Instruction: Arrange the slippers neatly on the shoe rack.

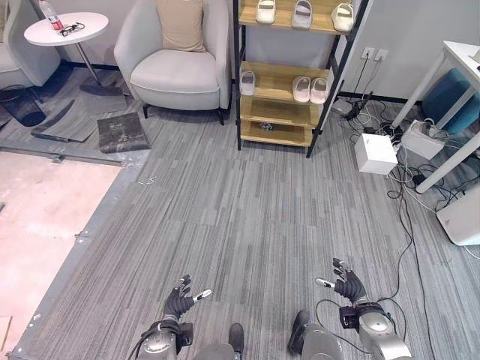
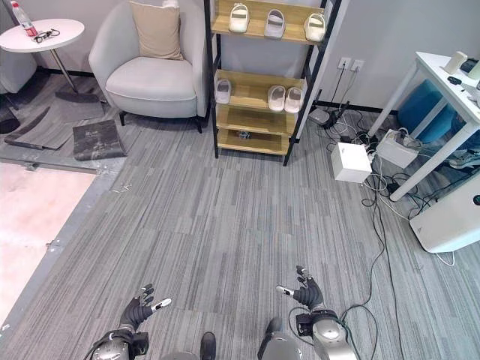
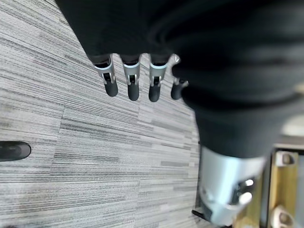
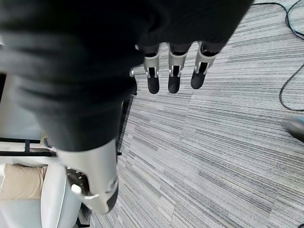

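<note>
Slippers sat up on the shoe rack (image 1: 324, 88) at the far wall: three pale ones along the top shelf (image 1: 302, 13), a pair (image 1: 310, 90) side by side on the middle shelf with a single slipper (image 1: 247, 82) near that shelf's left end. The grey armchair (image 1: 177, 64) stood just left of the rack, a round side table (image 1: 66, 28) further left, a white box (image 1: 374, 153) on the carpet to the right. Down low, well away from the rack, the left hand (image 1: 180, 298) hung over the carpet with fingers straight and empty, and the right hand (image 1: 348, 283) was likewise spread wide, holding nothing.
</note>
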You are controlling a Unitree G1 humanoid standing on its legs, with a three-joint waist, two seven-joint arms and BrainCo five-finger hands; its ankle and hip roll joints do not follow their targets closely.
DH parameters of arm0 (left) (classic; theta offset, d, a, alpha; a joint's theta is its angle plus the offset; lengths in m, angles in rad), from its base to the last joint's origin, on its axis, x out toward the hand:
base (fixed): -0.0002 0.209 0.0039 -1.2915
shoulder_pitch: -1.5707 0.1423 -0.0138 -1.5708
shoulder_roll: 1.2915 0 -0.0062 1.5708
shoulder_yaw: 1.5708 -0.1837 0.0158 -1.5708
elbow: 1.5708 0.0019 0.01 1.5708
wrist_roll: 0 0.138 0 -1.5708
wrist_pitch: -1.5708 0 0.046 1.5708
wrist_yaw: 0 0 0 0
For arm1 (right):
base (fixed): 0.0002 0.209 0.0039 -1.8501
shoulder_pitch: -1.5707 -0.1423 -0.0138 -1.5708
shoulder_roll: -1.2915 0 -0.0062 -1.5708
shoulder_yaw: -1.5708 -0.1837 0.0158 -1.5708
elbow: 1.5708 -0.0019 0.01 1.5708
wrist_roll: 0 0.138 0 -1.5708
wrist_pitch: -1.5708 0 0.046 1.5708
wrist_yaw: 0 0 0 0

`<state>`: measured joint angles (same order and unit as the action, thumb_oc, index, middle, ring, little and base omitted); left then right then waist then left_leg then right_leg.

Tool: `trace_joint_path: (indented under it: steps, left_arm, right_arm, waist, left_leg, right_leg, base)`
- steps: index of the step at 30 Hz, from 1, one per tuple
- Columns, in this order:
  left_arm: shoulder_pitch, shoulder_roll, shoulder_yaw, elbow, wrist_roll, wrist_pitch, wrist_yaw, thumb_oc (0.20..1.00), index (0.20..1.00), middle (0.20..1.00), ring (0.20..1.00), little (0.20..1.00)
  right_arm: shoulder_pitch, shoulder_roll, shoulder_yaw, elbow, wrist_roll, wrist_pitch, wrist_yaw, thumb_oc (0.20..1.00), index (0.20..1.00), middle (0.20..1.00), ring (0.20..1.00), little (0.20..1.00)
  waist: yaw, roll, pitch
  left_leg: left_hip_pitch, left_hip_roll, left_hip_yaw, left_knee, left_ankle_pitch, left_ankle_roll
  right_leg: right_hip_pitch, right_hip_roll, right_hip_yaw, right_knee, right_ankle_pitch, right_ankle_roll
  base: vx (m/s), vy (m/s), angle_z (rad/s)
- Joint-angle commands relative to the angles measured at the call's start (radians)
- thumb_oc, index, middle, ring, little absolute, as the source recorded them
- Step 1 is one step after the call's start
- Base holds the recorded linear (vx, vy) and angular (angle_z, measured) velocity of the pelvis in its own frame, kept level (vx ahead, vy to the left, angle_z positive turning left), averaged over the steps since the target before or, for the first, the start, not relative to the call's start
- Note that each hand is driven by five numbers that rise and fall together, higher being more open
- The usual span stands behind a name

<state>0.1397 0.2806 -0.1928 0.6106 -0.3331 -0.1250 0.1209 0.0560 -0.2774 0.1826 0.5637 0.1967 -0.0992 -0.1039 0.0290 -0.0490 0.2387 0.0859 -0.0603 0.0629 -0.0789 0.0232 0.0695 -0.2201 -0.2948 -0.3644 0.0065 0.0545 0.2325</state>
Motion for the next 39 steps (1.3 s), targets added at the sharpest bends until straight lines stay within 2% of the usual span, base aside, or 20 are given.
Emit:
trace_joint_path:
  steps: [1, 3, 7, 9, 10, 11, 15, 17, 18, 19, 20, 21, 22, 23, 26, 29, 32, 33, 35, 39]
  left_arm:
    - [-0.014, 0.018, 0.010, -0.071, 0.031, -0.033, -0.002, 1.000, 1.000, 1.000, 1.000, 1.000]
    - [-0.023, 0.014, 0.004, -0.057, 0.042, -0.034, -0.003, 1.000, 1.000, 1.000, 1.000, 1.000]
    - [-0.023, 0.005, -0.002, -0.055, 0.036, -0.032, -0.002, 1.000, 1.000, 1.000, 1.000, 1.000]
    - [-0.034, 0.010, -0.019, -0.055, 0.026, -0.033, -0.004, 1.000, 1.000, 1.000, 1.000, 1.000]
    - [-0.035, 0.010, -0.019, -0.054, 0.026, -0.033, -0.004, 1.000, 1.000, 1.000, 1.000, 1.000]
    - [-0.053, 0.012, -0.027, -0.050, 0.007, -0.038, -0.005, 1.000, 1.000, 1.000, 1.000, 1.000]
    - [-0.065, 0.018, -0.032, -0.056, -0.004, -0.039, 0.000, 1.000, 1.000, 1.000, 1.000, 1.000]
    - [-0.067, 0.018, -0.033, -0.063, -0.006, -0.036, 0.001, 1.000, 1.000, 1.000, 1.000, 1.000]
    - [-0.065, 0.021, -0.032, -0.062, 0.000, -0.035, 0.003, 1.000, 1.000, 1.000, 1.000, 1.000]
    - [-0.065, 0.022, -0.032, -0.062, 0.000, -0.035, 0.003, 1.000, 1.000, 1.000, 1.000, 1.000]
    - [-0.056, 0.019, -0.035, -0.054, 0.015, -0.031, 0.006, 1.000, 1.000, 1.000, 1.000, 1.000]
    - [-0.056, 0.019, -0.035, -0.054, 0.015, -0.030, 0.006, 1.000, 1.000, 1.000, 1.000, 1.000]
    - [-0.052, 0.018, -0.033, -0.047, 0.032, -0.018, 0.008, 1.000, 1.000, 1.000, 1.000, 1.000]
    - [-0.048, 0.019, -0.034, -0.043, 0.039, -0.013, 0.008, 1.000, 1.000, 1.000, 1.000, 1.000]
    - [-0.034, 0.028, -0.020, -0.047, 0.034, -0.012, 0.007, 1.000, 1.000, 1.000, 1.000, 1.000]
    - [-0.026, 0.027, -0.018, -0.026, 0.030, -0.014, 0.009, 1.000, 1.000, 1.000, 1.000, 1.000]
    - [-0.019, 0.037, -0.017, -0.018, 0.028, -0.017, 0.008, 1.000, 1.000, 1.000, 1.000, 1.000]
    - [-0.019, 0.037, -0.017, -0.018, 0.028, -0.017, 0.008, 1.000, 1.000, 1.000, 1.000, 1.000]
    - [-0.024, 0.041, -0.026, -0.014, 0.027, -0.018, 0.011, 1.000, 1.000, 1.000, 1.000, 1.000]
    - [-0.029, 0.043, -0.036, -0.033, 0.026, -0.018, 0.001, 1.000, 1.000, 1.000, 1.000, 1.000]
  right_arm:
    - [-0.017, -0.026, -0.032, -0.046, 0.002, -0.030, -0.022, 1.000, 1.000, 1.000, 1.000, 1.000]
    - [0.005, -0.035, -0.040, -0.047, 0.001, -0.035, -0.017, 1.000, 1.000, 1.000, 1.000, 1.000]
    - [0.015, -0.051, -0.052, -0.036, 0.016, -0.038, -0.013, 1.000, 1.000, 1.000, 1.000, 1.000]
    - [0.023, -0.058, -0.053, -0.041, 0.050, -0.049, -0.008, 1.000, 1.000, 1.000, 1.000, 1.000]
    - [0.022, -0.058, -0.053, -0.041, 0.050, -0.049, -0.008, 1.000, 1.000, 1.000, 1.000, 1.000]
    - [0.010, -0.066, -0.041, -0.044, 0.062, -0.054, -0.007, 1.000, 1.000, 1.000, 1.000, 1.000]
    - [-0.006, -0.071, -0.034, -0.043, 0.070, -0.054, -0.011, 1.000, 1.000, 1.000, 1.000, 1.000]
    - [-0.010, -0.065, -0.034, -0.043, 0.075, -0.052, -0.014, 1.000, 1.000, 1.000, 1.000, 1.000]
    - [-0.013, -0.059, -0.031, -0.042, 0.083, -0.055, -0.012, 1.000, 1.000, 1.000, 1.000, 1.000]
    - [-0.014, -0.059, -0.031, -0.042, 0.083, -0.055, -0.012, 1.000, 1.000, 1.000, 1.000, 1.000]
    - [-0.021, -0.053, -0.017, -0.029, 0.076, -0.056, -0.014, 1.000, 1.000, 1.000, 1.000, 1.000]
    - [-0.021, -0.053, -0.017, -0.029, 0.076, -0.056, -0.014, 1.000, 1.000, 1.000, 1.000, 1.000]
    - [-0.019, -0.053, -0.006, -0.032, 0.065, -0.057, -0.013, 1.000, 1.000, 1.000, 1.000, 1.000]
    - [-0.020, -0.056, -0.002, -0.034, 0.057, -0.054, -0.015, 1.000, 1.000, 1.000, 1.000, 1.000]
    - [-0.030, -0.053, 0.004, -0.043, 0.045, -0.045, -0.010, 1.000, 1.000, 1.000, 1.000, 1.000]
    - [-0.037, -0.033, 0.012, -0.040, 0.038, -0.047, -0.008, 1.000, 1.000, 1.000, 1.000, 1.000]
    - [-0.062, -0.012, 0.028, -0.056, 0.018, -0.040, 0.003, 1.000, 1.000, 1.000, 1.000, 1.000]
    - [-0.063, -0.012, 0.028, -0.056, 0.018, -0.040, 0.003, 1.000, 1.000, 1.000, 1.000, 1.000]
    - [-0.062, -0.005, 0.033, -0.061, 0.007, -0.036, 0.004, 1.000, 1.000, 1.000, 1.000, 1.000]
    - [-0.042, -0.005, 0.011, -0.058, 0.021, -0.029, 0.006, 1.000, 1.000, 1.000, 1.000, 1.000]
  waist:
    - [-0.013, -0.012, -0.007]
    - [-0.028, -0.020, -0.033]
    - [-0.041, 0.002, -0.063]
    - [-0.041, 0.011, -0.061]
    - [-0.044, 0.007, -0.063]
    - [-0.018, -0.006, -0.034]
    - [0.010, -0.038, -0.004]
    - [0.026, -0.047, 0.001]
    - [0.041, -0.056, 0.001]
    - [0.040, -0.059, -0.001]
    - [0.058, -0.045, -0.012]
    - [0.056, -0.046, -0.013]
    - [0.065, -0.026, -0.027]
    - [0.067, -0.025, -0.031]
    - [0.076, -0.028, -0.045]
    - [0.077, -0.041, -0.068]
    - [0.074, -0.040, -0.057]
    - [0.075, -0.041, -0.057]
    - [0.058, -0.016, -0.037]
    - [0.027, -0.001, -0.020]
  left_leg:
    - [0.121, 0.020, -0.021, 0.030, -0.167, -0.075]
    - [0.152, 0.026, -0.036, 0.051, -0.209, -0.078]
    - [0.172, 0.060, -0.066, 0.130, -0.198, -0.103]
    - [0.094, 0.085, -0.058, 0.351, -0.091, -0.166]
    - [0.089, 0.081, -0.061, 0.351, -0.087, -0.165]
    - [-0.009, 0.080, -0.064, 0.547, -0.012, -0.203]
    - [-0.102, 0.081, -0.041, 0.659, 0.008, -0.195]
    - [-0.164, 0.081, -0.019, 0.617, -0.026, -0.176]
    - [-0.217, 0.084, 0.007, 0.507, -0.086, -0.145]
    - [-0.219, 0.080, 0.007, 0.502, -0.081, -0.143]
    - [-0.257, 0.086, -0.008, 0.249, -0.035, -0.132]
    - [-0.255, 0.083, -0.009, 0.239, -0.028, -0.131]
    - [-0.294, 0.113, -0.021, 0.055, 0.081, -0.145]
    - [-0.299, 0.112, -0.019, 0.013, 0.111, -0.150]
    - [-0.285, 0.099, -0.018, 0.012, 0.120, -0.140]
    - [-0.259, 0.071, -0.010, 0.017, 0.118, -0.115]
    - [-0.202, 0.045, 0.029, 0.051, 0.046, -0.058]
    - [-0.202, 0.043, 0.030, 0.052, 0.045, -0.057]
    - [-0.130, 0.038, 0.041, 0.045, 0.003, -0.031]
    - [-0.051, 0.032, 0.029, 0.020, -0.034, -0.036]
  right_leg:
    - [0.037, 0.043, -0.014, -0.043, 0.187, 0.005]
    - [0.048, 0.070, 0.010, -0.042, 0.158, -0.021]
    - [0.069, 0.113, -0.014, -0.005, 0.113, -0.058]
    - [0.123, 0.162, -0.029, 0.000, 0.054, -0.108]
    - [0.119, 0.157, -0.030, 0.000, 0.056, -0.107]
    - [0.171, 0.174, -0.033, -0.014, 0.025, -0.137]
    - [0.220, 0.175, -0.037, -0.034, -0.002, -0.158]
    - [0.249, 0.176, -0.035, -0.048, -0.016, -0.157]
    - [0.274, 0.187, -0.024, -0.065, -0.036, -0.150]
    - [0.271, 0.183, -0.025, -0.064, -0.035, -0.149]
    - [0.304, 0.213, -0.004, -0.084, -0.059, -0.137]
    - [0.302, 0.211, -0.005, -0.084, -0.058, -0.137]
    - [0.327, 0.244, 0.004, -0.091, -0.091, -0.138]
    - [0.344, 0.249, 0.010, -0.089, -0.102, -0.140]
    - [0.362, 0.263, 0.039, -0.066, -0.122, -0.141]
    - [0.364, 0.240, 0.055, 0.000, -0.139, -0.120]
    - [0.260, 0.146, 0.070, 0.290, -0.034, -0.049]
    - [0.257, 0.144, 0.072, 0.295, -0.036, -0.048]
    - [0.181, 0.086, 0.045, 0.452, 0.054, -0.027]
    - [0.122, 0.049, -0.019, 0.329, 0.056, -0.044]
  base:
    - [0.38, -0.059, 0.18]
    - [0.37, -0.061, 0.34]
    - [0.43, -0.102, 0.40]
    - [0.33, -0.148, 0.14]
    - [0.26, -0.169, 0.25]
    - [0.21, -0.155, 0.22]
    - [0.23, -0.122, -0.22]
    - [0.28, -0.018, 0.12]
    - [0.21, 0.015, 0.20]
    - [0.46, 0.101, 0.09]
    - [0.25, 0.089, -0.09]
    - [0.50, 0.178, -0.15]
    - [0.36, 0.122, -0.13]
    - [0.36, 0.122, 0.01]
    - [0.35, 0.168, -0.18]
    - [0.33, 0.216, -0.53]
    - [0.27, 0.265, -0.40]
    - [0.25, 0.237, -0.12]
    - [0.29, 0.234, 0.08]
    - [0.31, 0.058, 0.10]
